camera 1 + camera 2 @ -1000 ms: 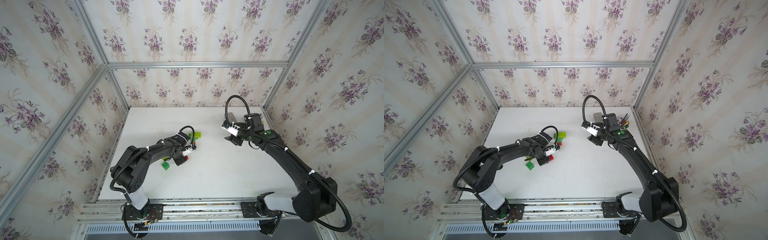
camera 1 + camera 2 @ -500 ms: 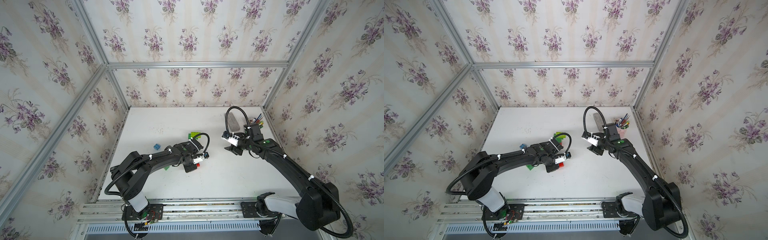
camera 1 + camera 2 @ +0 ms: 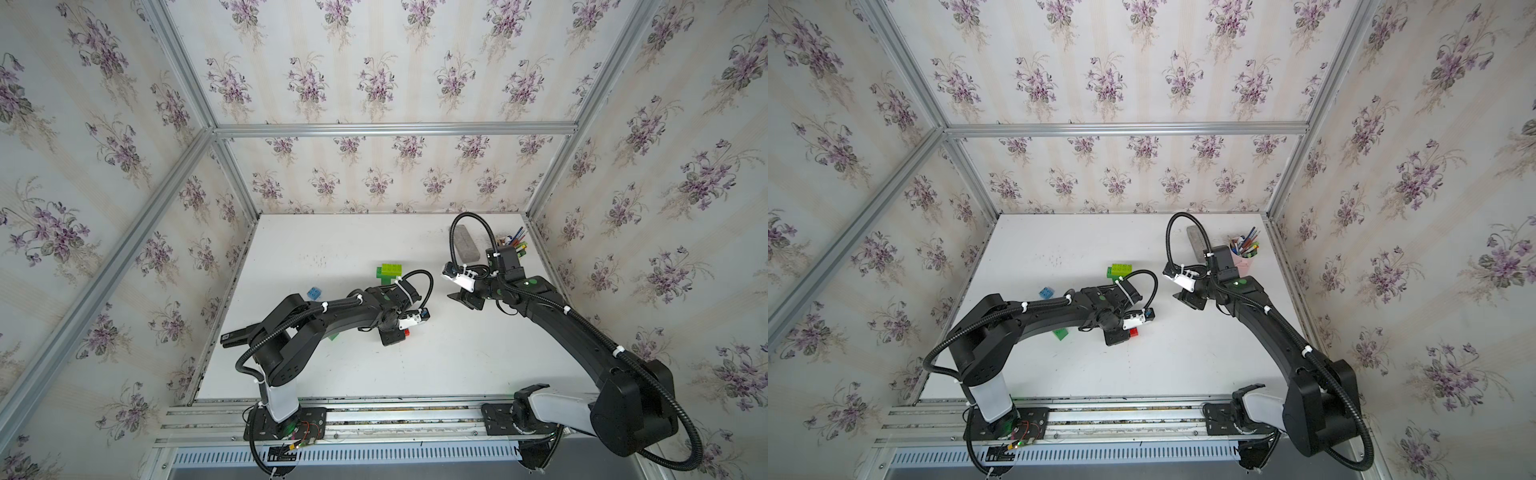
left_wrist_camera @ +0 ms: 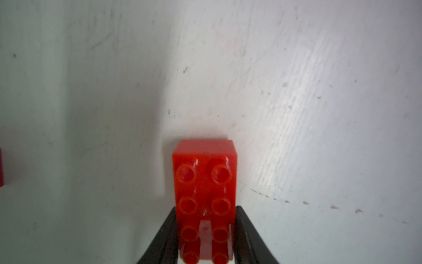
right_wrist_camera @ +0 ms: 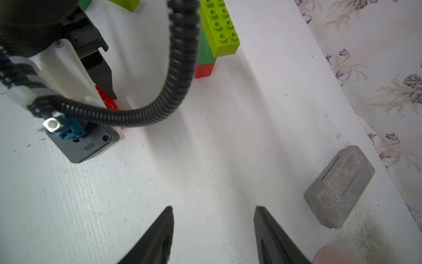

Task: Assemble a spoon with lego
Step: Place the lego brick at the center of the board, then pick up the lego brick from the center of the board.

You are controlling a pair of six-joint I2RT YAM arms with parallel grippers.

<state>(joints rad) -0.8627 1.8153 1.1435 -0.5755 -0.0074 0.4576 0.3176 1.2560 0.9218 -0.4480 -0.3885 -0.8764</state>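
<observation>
The left wrist view shows the left pincer [image 4: 205, 206] clamping the eight-studded red brick [image 4: 204, 178] on the bench [image 4: 319, 114]. The right pincer [image 5: 214, 207] gapes wide, empty. The spoon [image 3: 389, 270], lime over green with a red end, sits at 12 o'clock from the left pincer.

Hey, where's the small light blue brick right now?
In a top view the small light blue studded plastic brick lies on the left side of the white table, behind the left arm's elbow and left of the lime-and-green brick stack.
</observation>
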